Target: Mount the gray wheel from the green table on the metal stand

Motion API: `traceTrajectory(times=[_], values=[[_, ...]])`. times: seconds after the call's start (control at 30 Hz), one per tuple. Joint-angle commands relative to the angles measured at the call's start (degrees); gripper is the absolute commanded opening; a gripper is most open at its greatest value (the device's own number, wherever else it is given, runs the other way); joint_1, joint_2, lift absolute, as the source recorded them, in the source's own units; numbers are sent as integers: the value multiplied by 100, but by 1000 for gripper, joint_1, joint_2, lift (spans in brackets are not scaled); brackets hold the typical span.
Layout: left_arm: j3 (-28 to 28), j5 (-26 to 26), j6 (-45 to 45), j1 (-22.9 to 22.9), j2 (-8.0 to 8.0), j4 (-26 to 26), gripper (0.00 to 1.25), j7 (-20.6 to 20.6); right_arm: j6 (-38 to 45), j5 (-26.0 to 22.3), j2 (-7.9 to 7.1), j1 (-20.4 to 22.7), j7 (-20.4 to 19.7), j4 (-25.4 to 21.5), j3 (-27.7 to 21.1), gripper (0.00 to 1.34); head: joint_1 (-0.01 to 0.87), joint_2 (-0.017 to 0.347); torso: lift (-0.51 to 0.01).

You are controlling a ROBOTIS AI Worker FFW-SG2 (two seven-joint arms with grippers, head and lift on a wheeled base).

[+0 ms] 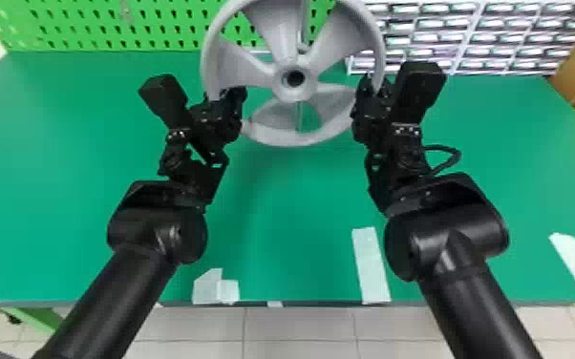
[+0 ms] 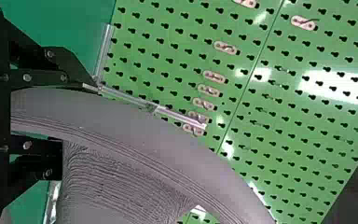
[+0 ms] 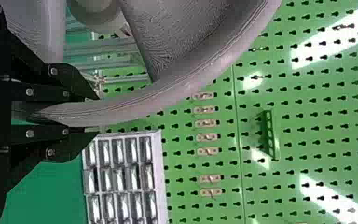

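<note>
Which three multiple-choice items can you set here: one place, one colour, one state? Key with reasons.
1. Gray wheel is: A flat on the floor; B between left end effector and right end effector; C under the table.
2. Pegboard colour: A green; B red; C blue.
3. Right end effector is: A wide open, empty; B shut on nothing; C shut on the rim.

1 B: head view, one at each side.
2 A: green in every view.
3 C: right wrist view, rim between fingers.
</note>
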Motion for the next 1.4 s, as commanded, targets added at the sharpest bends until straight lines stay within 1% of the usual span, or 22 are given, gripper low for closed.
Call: traceTrajectory(times=[0.0, 0.13, 0.4, 0.63, 0.9, 1.37], values=[[-4, 12, 8, -44, -6, 69, 417, -2, 106, 1, 0, -35, 5, 2, -24, 207, 868, 52, -93], [-39, 21, 8, -79, -6, 122, 417, -2, 141, 19, 0, -53, 5, 2, -59, 207, 868, 52, -93], [-74, 3, -141, -132, -67, 280, 419, 7, 141, 89, 0, -88, 5, 2, -130, 207, 868, 52, -93], [-109, 3, -282, -158, -111, 465, 417, -2, 141, 142, -35, -141, 5, 46, -121, 207, 868, 52, -93], [-144, -32, -466, -237, -120, 640, 417, -2, 62, 168, -44, -193, 5, 178, -103, 207, 868, 52, -93], [-127, -67, -712, -378, -138, 1062, 417, -169, -211, 195, -27, -325, 5, 538, -24, 207, 868, 52, -93]])
